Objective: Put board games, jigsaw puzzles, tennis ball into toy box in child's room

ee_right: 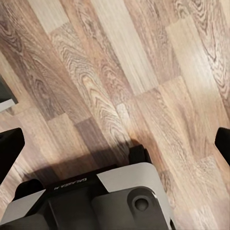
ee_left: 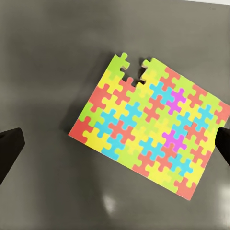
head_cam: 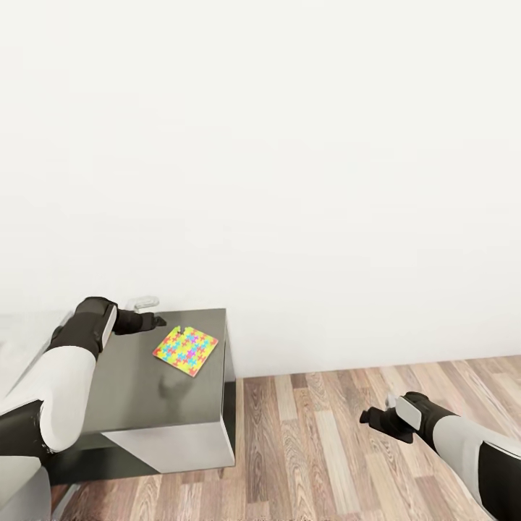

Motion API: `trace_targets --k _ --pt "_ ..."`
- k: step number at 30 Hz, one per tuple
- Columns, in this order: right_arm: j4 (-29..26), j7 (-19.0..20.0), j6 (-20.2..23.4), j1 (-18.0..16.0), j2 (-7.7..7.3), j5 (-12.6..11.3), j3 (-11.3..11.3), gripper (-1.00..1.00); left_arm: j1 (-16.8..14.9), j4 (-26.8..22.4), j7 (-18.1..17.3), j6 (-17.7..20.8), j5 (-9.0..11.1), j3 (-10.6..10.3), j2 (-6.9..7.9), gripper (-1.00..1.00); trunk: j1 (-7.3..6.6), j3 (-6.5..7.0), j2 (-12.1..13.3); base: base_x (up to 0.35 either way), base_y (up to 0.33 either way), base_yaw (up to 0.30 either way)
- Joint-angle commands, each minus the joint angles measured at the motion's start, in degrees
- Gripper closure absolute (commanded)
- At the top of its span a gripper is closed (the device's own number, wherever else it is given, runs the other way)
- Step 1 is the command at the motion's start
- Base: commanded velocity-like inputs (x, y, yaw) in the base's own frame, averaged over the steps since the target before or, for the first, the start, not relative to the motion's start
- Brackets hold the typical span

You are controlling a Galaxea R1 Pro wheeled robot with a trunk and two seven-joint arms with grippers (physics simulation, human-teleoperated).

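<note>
Dark side unit (head_cam: pixel 145 391), 1 jigsaw puzzle (head_cam: pixel 185 351), L gripper (head_cam: pixel 153 320) above

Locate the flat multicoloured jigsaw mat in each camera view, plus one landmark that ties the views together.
Head view: the flat multicoloured jigsaw mat lies lower left, on the dark grey side unit, just ahead of the left gripper.
Left wrist view: the mat sits centre-right, flat, with one piece missing from an edge.
Right wrist view: not in it; wood-plank floor and the robot's base.
Shared landmark: the dark grey unit top, under the mat in head and left wrist views.
</note>
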Motion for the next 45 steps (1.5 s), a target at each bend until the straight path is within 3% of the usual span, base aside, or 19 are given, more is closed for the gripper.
trace_targets --k 1,34,45 --pt "-0.1 0.1 0.2 -0.1 -0.05 -0.2 0.4 -1.0 -0.1 -0.1 -0.5 0.1 -0.6 0.3 -0.04 -1.0 0.03 -0.21 -0.1 0.0 0.0 0.0" --pt "-0.1 0.0 0.0 0.2 -0.2 -0.2 0.4 -1.0 -0.1 -0.1 -0.6 -0.5 -0.6 0.7 0.08 -1.0 0.03 -3.25 -0.1 0.012 0.0 0.0" --pt "-0.1 0.2 -3.2 0.5 -0.55 -0.2 0.5 -1.0 -0.1 -0.1 -0.6 -1.1 -0.6 0.7 0.06 -1.0 0.03 -3.48 -0.1 0.004 0.0 0.0"
